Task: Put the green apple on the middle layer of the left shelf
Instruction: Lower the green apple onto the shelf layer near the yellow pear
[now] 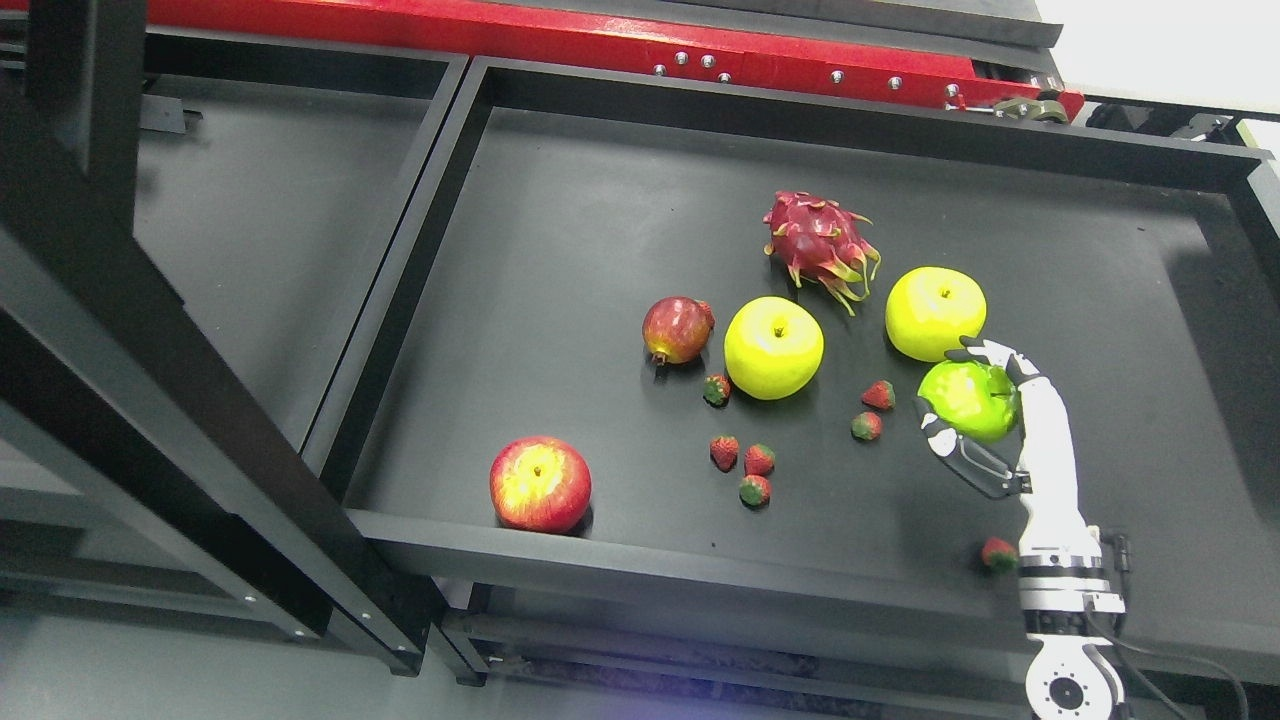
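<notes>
The green apple (968, 400) is held above the black shelf tray (560, 250) right of the middle, just below a yellow apple (934, 312). My right hand (962, 398) comes in from the lower right and is wrapped around the green apple, with fingers over its top and the thumb at its lower left. The apple is held up off the tray surface. The left shelf tray (250, 220) lies to the left, beyond a black divider. My left arm is out of view.
On the same tray: a second yellow apple (773, 347), a dragon fruit (820, 243), a pomegranate (677, 329), a red apple (540, 484) near the front edge, and several strawberries (741, 462). A black frame post (150, 330) crosses the left side.
</notes>
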Tool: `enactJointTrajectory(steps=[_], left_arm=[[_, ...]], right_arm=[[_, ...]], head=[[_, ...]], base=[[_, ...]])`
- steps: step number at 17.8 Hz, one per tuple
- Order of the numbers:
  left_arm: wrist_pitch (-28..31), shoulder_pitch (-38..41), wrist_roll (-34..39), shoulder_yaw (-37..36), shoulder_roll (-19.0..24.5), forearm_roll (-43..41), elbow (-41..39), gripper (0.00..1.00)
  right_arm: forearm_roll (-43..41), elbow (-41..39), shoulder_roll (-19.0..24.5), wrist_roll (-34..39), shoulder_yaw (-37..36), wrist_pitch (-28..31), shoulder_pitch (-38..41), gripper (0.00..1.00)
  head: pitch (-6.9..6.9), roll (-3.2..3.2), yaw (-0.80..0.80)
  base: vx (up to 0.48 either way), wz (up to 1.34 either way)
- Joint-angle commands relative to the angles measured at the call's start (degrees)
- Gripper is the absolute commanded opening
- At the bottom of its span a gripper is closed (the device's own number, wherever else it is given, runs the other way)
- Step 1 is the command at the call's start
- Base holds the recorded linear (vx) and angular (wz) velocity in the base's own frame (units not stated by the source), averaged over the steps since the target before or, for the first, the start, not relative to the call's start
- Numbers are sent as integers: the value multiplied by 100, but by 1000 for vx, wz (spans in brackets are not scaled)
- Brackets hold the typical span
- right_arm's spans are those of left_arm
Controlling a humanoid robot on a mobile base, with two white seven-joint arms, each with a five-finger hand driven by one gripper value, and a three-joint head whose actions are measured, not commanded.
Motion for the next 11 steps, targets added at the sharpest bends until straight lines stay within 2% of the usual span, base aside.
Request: enactJointTrajectory(steps=[1,5,6,7,8,9,10,11], left_arm=[[-8,4,4,0,100,0,0,100],[1,4,4,0,100,0,0,100],[-8,4,4,0,100,0,0,100],[1,4,4,0,100,0,0,100],[1,4,4,0,100,0,0,100],[-8,4,4,0,100,0,0,100],[-8,4,4,0,100,0,0,100],[-8,4,4,0,100,0,0,100]], right_arm=[[0,30,7,1,0,0,5,2],[0,30,24,1,0,0,14,4],[0,30,42,1,-9,35,40,12],[-9,30,77,-16,-18,166,49,25],[-18,30,86,1,0,306,32,62],[-26,30,77,19,8,325,32,76],[-44,21,69,19,26,299,40,80],[-88,21,51,28,70,281,32,100]], head=[[0,0,0],[0,0,0],[0,0,0],[0,0,0],[0,0,0],[0,0,0],[0,0,0],[0,0,0]], base=[[103,14],[62,13],[42,0],[22,1],[13,0],[13,0],[0,0],[0,0]])
